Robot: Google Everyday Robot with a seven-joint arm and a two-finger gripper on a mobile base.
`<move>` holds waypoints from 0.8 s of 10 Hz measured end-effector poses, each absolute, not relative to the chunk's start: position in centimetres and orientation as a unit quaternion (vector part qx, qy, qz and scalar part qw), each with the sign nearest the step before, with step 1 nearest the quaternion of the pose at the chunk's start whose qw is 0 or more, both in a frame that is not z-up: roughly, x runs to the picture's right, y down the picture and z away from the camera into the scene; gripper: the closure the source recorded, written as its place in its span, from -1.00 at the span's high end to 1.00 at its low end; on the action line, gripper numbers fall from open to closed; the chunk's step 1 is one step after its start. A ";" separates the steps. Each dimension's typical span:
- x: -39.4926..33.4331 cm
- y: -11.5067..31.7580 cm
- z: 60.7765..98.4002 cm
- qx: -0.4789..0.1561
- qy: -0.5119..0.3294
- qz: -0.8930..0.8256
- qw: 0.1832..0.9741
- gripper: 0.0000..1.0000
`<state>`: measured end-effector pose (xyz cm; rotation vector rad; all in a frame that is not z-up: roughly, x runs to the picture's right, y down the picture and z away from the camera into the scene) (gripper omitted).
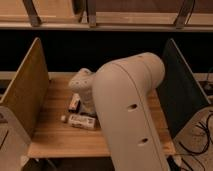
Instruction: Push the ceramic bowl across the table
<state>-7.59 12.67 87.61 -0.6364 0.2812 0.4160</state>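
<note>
Camera view looks down over the robot's shoulder onto the table (pixel 50 137), a light butcher-block top with pale wood strips running lengthwise and a matte, slightly worn look. At its left edge stands an upright panel (pixel 25 95) of tan, grainy board, cut at a slant along the top. Moving in from there, a small rectangular box (pixel 75 102) with a pale face and a darker end lies flat on the wood, and just in front of it a longer white packet (pixel 82 121) lies on its side, rounded like a tube, with a small pale cap at its left tip. Right beside the box, the arm's wrist (pixel 82 82), a smooth rounded off-white shell, bends downward, and the gripper (pixel 88 107) sits at its lower end, low over the tabletop and close to both box and packet. From where I stand I cannot tell whether it is parted or closed. The ceramic bowl is not to be made out; the spot under the wrist is covered by the arm. That arm (pixel 130 115) is a broad, glossy cream casing with two small dark oval recesses, filling the middle of the scene. Past it rises the right panel (pixel 177 90), dark and flat, and beyond that black cables (pixel 200 142) trail on the speckled floor.
</note>
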 end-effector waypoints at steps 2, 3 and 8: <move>-6.4 12.7 88.1 -0.317 0.146 0.210 0.913 -0.28; -5.3 12.5 88.0 -0.317 0.154 0.218 0.910 -0.28; 0.1 11.5 85.6 -0.293 0.196 0.263 0.898 -0.28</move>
